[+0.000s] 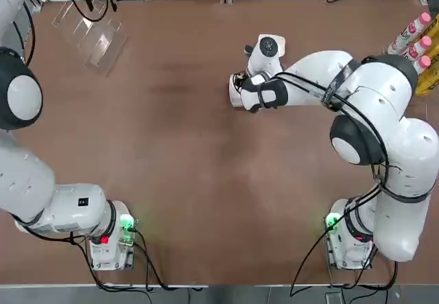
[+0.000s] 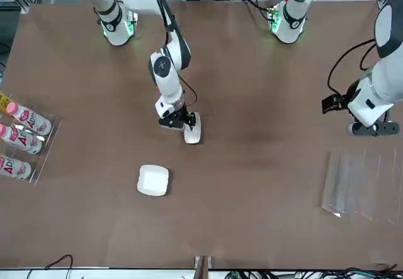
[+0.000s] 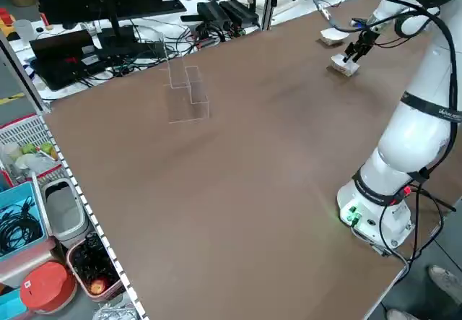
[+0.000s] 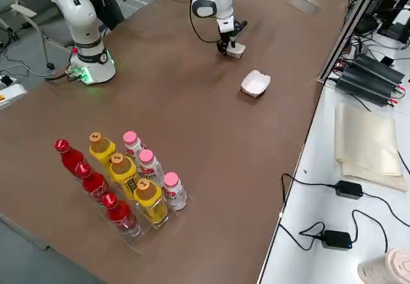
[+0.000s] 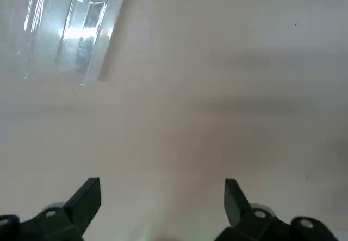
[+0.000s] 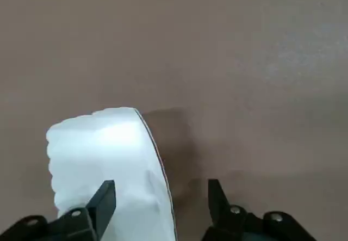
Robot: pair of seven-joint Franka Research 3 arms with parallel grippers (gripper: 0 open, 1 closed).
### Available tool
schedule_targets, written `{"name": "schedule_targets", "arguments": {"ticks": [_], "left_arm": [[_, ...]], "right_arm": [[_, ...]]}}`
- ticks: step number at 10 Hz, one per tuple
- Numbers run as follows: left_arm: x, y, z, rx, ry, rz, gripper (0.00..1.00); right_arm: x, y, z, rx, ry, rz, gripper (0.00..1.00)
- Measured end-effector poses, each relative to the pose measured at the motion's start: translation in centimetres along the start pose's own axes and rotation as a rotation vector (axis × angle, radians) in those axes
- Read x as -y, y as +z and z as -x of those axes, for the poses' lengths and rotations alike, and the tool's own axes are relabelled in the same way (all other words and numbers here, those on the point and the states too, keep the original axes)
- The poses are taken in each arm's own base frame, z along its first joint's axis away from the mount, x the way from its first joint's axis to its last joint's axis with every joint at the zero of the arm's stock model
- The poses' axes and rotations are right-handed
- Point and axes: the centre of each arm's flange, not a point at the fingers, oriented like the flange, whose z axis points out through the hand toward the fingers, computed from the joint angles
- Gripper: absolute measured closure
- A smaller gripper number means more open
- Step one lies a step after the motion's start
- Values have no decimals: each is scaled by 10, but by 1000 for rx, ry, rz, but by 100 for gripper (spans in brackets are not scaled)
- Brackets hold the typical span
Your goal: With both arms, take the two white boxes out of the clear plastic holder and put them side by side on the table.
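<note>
**Right arm closing on the second box beside the first; holder empty**

Top view: we are working the right gripper [image 1: 241,92] at mid-table over a box [image 1: 235,91]; the holder [image 1: 92,35] is lying empty at the far left corner, well apart.
Front view: that box [image 2: 192,128] is sitting flat, the other box [image 2: 153,181] lying flat near it. We judge the next step is closing the fingers on its wall.
Right wrist view: the fingers [image 6: 103,197] are standing parted, with the box [image 6: 103,165] against one of them.
Left wrist view: the left gripper [image 5: 162,197] is hanging spread and empty near the holder [image 5: 70,23].
Right side view: bare table [image 4: 192,104] surrounds both boxes; bottles [image 4: 138,181] and the far edge are well clear.
</note>
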Motion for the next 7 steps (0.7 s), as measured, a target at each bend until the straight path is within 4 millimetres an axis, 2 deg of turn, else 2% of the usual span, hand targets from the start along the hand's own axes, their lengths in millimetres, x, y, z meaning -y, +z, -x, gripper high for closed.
{"name": "schedule_targets", "arguments": {"ticks": [3,4,6,7], "left_arm": [[0,0,0,0,-1,0,0],[0,0,0,0,-1,0,0],[0,0,0,0,-1,0,0],[0,0,0,0,0,0,0]], "right_arm": [[-2,6,1,0,-1,7,40],[-3,8,2,-5,-3,7,57],[-4,13,4,-8,-6,10,73],[-3,13,4,-11,-5,7,89]]}}
